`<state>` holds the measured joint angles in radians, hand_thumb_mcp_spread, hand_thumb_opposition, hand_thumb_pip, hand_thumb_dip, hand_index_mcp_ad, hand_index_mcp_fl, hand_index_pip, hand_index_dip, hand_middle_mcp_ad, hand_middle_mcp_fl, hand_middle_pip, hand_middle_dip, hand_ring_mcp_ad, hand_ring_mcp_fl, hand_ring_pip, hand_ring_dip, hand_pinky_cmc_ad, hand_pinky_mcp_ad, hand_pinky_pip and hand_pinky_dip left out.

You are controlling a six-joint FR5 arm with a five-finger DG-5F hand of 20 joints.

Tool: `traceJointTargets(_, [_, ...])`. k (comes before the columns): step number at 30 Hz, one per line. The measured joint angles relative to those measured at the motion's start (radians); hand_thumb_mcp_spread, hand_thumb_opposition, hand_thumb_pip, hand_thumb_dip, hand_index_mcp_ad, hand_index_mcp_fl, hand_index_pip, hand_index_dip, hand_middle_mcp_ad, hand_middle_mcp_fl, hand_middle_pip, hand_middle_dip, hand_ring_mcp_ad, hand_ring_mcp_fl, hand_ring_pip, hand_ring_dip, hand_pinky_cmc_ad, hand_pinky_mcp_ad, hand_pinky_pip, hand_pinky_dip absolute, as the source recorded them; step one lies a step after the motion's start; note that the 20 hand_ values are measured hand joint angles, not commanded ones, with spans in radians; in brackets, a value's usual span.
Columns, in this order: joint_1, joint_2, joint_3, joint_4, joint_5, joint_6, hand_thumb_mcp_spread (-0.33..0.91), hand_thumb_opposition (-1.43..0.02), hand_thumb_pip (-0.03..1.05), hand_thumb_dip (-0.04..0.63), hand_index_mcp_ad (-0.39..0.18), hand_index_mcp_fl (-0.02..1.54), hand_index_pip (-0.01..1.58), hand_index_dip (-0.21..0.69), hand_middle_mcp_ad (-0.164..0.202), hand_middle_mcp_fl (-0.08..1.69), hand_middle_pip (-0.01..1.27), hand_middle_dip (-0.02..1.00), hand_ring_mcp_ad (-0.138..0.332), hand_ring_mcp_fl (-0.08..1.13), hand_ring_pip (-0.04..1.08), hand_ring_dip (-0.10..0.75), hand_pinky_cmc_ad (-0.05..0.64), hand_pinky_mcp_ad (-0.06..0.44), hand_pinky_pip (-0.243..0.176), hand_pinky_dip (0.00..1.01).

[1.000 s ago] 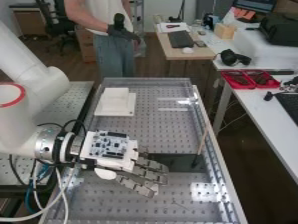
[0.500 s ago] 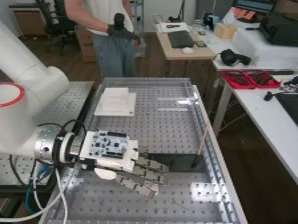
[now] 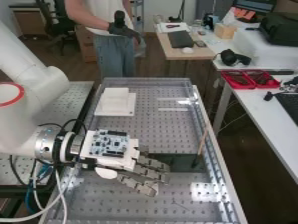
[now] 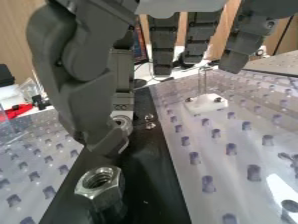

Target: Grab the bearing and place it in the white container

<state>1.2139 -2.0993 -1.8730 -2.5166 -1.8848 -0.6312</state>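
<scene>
Perforated metal spans the counter, with a matte black strip. On it, the apparent bearing, a smooth steel ring, sits partly behind the hand, whose relaxed fingers seem released. Grasping comes next: close, lift, carry to the flat white container, far left.

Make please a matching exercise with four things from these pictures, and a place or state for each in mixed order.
Column 1
1. Hand
2. Red trays
3. Metal hex nut
4. White blocky object

Column 2
A. On the black strip
B. Open, above the bench
C. At the bench's far part
D. On the white side table

Right pairs: 1-B, 2-D, 3-A, 4-C
</scene>
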Motion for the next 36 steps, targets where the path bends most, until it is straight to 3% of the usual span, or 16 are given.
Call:
traceJointTargets(5, [0.0, 0.015, 0.005, 0.002, -0.008, -0.004, 0.52, -1.02, 0.51, 0.33, -0.152, 0.51, 1.43, 0.236, 0.084, 0.13, 0.13, 0.2, 0.129, 0.0, 0.1, 0.086, 0.34, 0.279, -0.01, 0.19])
traceJointTargets(22, [0.037, 0.096, -0.018, 0.012, 0.019, -0.004, 0.53, -1.02, 0.51, 0.33, -0.152, 0.52, 1.41, 0.236, 0.08, 0.13, 0.13, 0.21, 0.129, 0.0, 0.11, 0.094, 0.34, 0.279, -0.01, 0.19])
traceJointTargets(29, [0.088, 0.202, -0.08, 0.061, 0.069, 0.023, 0.53, -1.02, 0.51, 0.33, -0.152, 0.59, 1.33, 0.232, 0.08, 0.2, 0.13, 0.21, 0.129, 0.0, 0.11, 0.091, 0.34, 0.279, -0.012, 0.18])
traceJointTargets(36, [0.179, 0.313, -0.148, 0.088, 0.157, 0.028, 0.53, -1.03, 0.5, 0.332, -0.152, 0.73, 1.15, 0.218, 0.08, 0.21, 0.13, 0.21, 0.129, 0.02, 0.1, 0.091, 0.34, 0.279, 0.005, 0.19])
